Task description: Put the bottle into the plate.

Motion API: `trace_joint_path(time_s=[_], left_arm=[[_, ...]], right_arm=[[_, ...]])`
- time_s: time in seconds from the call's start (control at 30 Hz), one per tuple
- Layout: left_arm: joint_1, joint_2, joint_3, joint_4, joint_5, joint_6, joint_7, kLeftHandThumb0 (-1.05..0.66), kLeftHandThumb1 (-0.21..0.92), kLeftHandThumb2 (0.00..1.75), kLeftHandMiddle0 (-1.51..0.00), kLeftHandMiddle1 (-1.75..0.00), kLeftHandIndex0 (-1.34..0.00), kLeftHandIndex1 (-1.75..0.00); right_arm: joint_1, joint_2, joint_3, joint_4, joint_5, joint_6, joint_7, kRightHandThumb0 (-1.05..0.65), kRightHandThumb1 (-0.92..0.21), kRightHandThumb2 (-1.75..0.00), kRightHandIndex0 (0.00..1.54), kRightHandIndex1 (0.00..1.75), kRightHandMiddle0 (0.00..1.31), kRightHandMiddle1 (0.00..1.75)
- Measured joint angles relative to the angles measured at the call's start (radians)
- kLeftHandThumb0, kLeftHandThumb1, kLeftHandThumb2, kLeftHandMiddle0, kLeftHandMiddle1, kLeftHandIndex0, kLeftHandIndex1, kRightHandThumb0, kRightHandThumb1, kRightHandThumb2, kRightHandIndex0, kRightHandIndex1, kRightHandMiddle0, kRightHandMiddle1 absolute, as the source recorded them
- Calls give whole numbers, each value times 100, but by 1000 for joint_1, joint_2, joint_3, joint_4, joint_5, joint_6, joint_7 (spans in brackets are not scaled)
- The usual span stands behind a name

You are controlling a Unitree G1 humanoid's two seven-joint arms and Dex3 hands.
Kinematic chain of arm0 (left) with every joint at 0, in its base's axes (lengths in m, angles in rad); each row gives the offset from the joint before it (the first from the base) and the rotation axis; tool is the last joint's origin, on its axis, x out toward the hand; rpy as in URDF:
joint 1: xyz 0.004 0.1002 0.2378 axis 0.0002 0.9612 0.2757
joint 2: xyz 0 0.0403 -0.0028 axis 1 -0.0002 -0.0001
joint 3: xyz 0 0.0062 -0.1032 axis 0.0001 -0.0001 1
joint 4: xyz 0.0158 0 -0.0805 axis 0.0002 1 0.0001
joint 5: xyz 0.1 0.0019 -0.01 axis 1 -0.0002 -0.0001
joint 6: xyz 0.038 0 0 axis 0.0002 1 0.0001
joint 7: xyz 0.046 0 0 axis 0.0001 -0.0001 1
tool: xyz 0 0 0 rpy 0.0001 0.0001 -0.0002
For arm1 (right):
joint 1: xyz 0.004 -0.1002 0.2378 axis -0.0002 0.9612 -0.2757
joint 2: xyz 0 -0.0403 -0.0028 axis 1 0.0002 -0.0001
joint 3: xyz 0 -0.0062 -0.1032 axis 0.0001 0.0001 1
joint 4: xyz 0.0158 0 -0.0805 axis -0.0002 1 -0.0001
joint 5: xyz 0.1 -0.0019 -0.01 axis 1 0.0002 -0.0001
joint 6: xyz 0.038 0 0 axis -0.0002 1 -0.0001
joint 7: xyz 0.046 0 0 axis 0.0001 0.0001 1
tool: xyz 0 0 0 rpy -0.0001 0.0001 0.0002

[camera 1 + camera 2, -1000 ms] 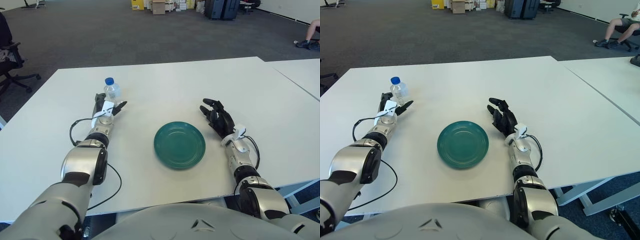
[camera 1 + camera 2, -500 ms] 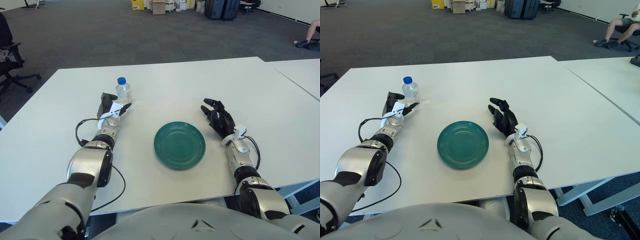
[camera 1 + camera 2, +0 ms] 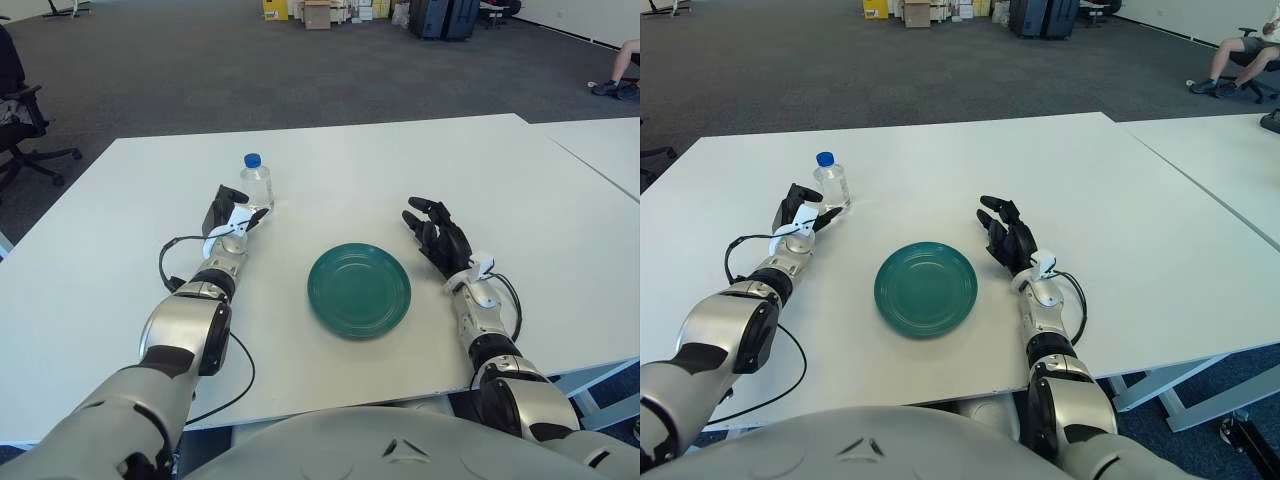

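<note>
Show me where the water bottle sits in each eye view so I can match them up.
Left eye view: the bottle stands upright left of centre, at the fingertips of the left hand, up and left of the green plate.
Right eye view: the bottle shows farther left, up and left of the plate.
Shared landmark: the green plate, with the right hand to its right.

Wide white table (image 3: 330, 160) in the foreground; a second white table (image 3: 600, 140) abuts at right, narrow seam between. Dark grey carpet (image 3: 200, 70) beyond. Black office chair (image 3: 20, 120) at far left. Cardboard boxes (image 3: 318, 13) and dark cases (image 3: 445, 17) along the far edge. Seated person's legs (image 3: 1230, 55) far right.
</note>
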State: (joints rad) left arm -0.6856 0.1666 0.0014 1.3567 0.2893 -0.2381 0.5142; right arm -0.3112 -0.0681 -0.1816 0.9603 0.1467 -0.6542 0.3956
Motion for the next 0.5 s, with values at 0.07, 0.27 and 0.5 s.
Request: trace_joint_path(time_s=[0.07,0.27,0.5], left_arm=[[0,-1,-3,0,2,-1,0,-55,75,1,-77,-175,-43,-175],[0,-1,-7,0,11,-2,0,-55,74,0,-78,-175,-42,-175],[0,-1,-12,0,13,-6,0,-56,73,0,-80,-175,-41,-175]], right_arm=[[0,0,0,-1,0,0,-2,-58,-92,-81,37,2,0,91],[2,0,1,-4,-1,3,-14,-57,-92,-80,37,2,0,91],[10,0,6,-23,-2,23,-31,-57,-92,-79,37,2,0,91]])
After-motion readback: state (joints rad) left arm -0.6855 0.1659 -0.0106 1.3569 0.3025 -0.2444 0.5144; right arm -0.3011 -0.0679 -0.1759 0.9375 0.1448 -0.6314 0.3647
